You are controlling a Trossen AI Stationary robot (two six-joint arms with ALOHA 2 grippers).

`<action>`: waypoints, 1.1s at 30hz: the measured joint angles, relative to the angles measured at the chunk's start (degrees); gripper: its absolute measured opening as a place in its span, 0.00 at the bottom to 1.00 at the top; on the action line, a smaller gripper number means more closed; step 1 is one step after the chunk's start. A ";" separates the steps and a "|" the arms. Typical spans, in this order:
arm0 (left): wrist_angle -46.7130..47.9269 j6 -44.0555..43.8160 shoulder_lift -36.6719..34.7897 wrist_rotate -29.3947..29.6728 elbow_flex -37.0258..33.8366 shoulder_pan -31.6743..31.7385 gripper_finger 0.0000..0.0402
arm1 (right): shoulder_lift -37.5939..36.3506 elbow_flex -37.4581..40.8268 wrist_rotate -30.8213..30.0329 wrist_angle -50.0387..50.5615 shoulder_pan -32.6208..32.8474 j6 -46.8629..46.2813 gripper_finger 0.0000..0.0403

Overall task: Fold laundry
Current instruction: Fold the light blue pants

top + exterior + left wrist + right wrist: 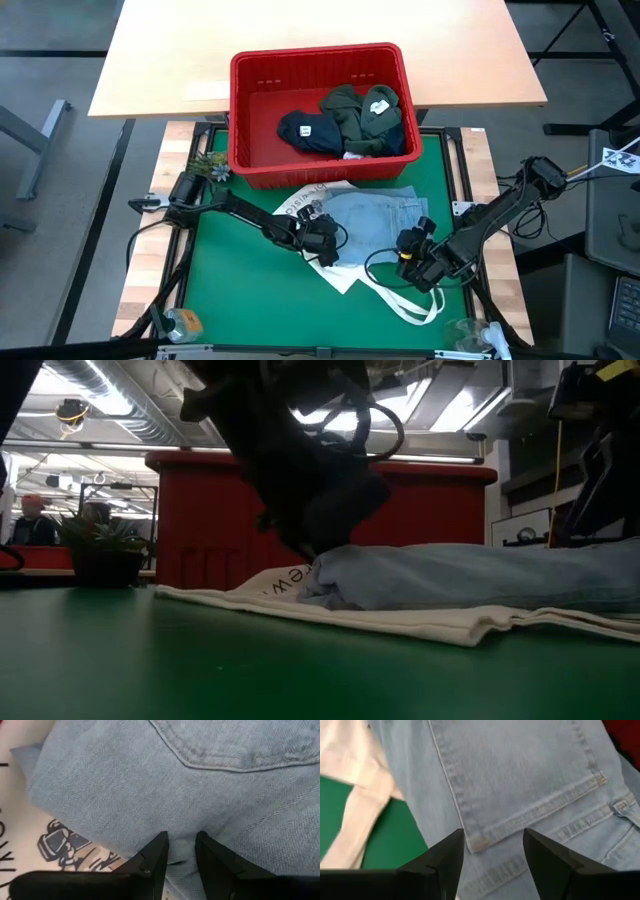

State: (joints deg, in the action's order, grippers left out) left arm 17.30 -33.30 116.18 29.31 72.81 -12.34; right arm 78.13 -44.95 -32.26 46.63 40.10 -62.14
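Workshop room around a green-topped counter

Ceiling lights (95, 385) are glowing over exposed ducts, a pale wooden desk (300, 30) is standing beyond the counter (250, 290), a potted plant (100, 545) is sitting far off, and a grey floor (60, 150) is showing alongside.

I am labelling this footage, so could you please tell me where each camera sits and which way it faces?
High view: overhead, looking straight down on the green table, red basket and both arms.
Low view: at table height, looking level across at the denim garment on the tote bag; an arm comes from above.
Left wrist view: on the left arm, past the left pincer to the denim.
Right wrist view: on the right arm, past the right pincer.
All four share the denim.
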 joint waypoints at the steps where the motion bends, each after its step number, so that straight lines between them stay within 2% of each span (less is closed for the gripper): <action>1: 0.52 0.82 -0.75 -0.09 -0.12 -0.01 0.24 | -0.01 -0.03 0.55 0.26 0.01 1.08 0.51; 4: 1.24 3.57 -3.55 -0.31 -0.21 -0.14 0.24 | 0.00 -1.78 3.37 4.35 0.02 2.66 0.51; 7: 0.61 4.26 -6.89 -0.53 -0.20 -0.17 0.24 | -0.02 -4.25 2.73 9.52 0.02 2.60 0.51; 12: -0.92 4.34 -9.97 -0.25 -0.17 0.23 0.24 | -0.07 -8.26 -2.98 17.63 0.02 2.57 0.51; 16: -3.68 4.57 -10.43 0.13 -0.13 0.49 0.24 | -0.07 -8.76 -9.91 18.55 0.01 2.50 0.51; 18: -4.81 4.55 -10.37 0.31 -0.13 0.69 0.24 | -0.07 -8.74 -11.63 17.94 0.00 2.42 0.51; 22: -7.10 3.42 -9.01 -0.26 -0.10 0.67 0.24 | -0.07 -7.09 -11.26 13.95 0.02 2.40 0.51; 27: -7.86 2.81 -6.02 -2.51 -0.06 -1.30 0.24 | -0.07 -2.12 -4.26 7.59 0.07 2.37 0.51; 33: -8.38 0.57 -0.58 -2.05 -0.05 -3.98 0.24 | -0.07 7.31 -2.63 -2.75 0.07 -0.52 0.51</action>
State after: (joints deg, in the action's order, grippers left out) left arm 8.91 -32.73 115.60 27.26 72.76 -16.32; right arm 78.06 -37.64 -34.89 43.88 40.16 -62.67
